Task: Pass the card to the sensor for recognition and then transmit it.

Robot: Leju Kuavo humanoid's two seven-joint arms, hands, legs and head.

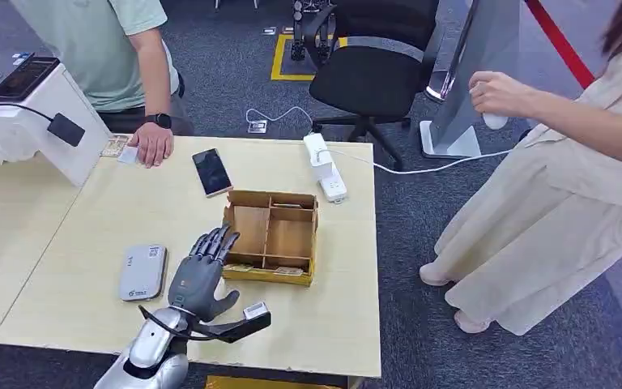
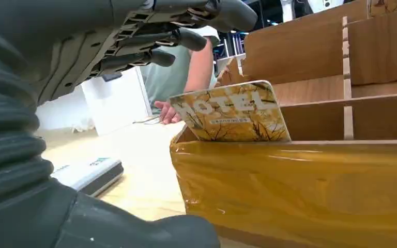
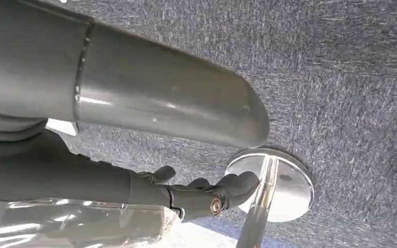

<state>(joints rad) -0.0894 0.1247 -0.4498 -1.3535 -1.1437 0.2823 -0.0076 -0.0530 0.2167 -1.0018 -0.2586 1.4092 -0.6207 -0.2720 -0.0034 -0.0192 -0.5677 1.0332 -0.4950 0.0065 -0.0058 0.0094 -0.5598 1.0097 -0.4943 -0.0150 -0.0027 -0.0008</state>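
Left hand hovers over the light wooden table at the near-left corner of the brown cardboard divider box, fingers spread and extended, holding nothing. Left wrist view: yellow card printed "HOTEL" stands tilted in the box's near corner compartment, behind the glossy yellow taped front wall; fingers are above it, not touching. Flat grey sensor pad with a small green logo lies on the table just left of the hand; text too small to read. Right hand hangs over grey carpet near a chrome round post base, fingers loosely curled, nothing in them.

Mid-table: black phone, white power strip with cable running off the edge. Far edge: a person's hand rests on a small white card. White stand with a laptop at left. Beyond: black office chair, second person in beige at right, yellow floor marking.
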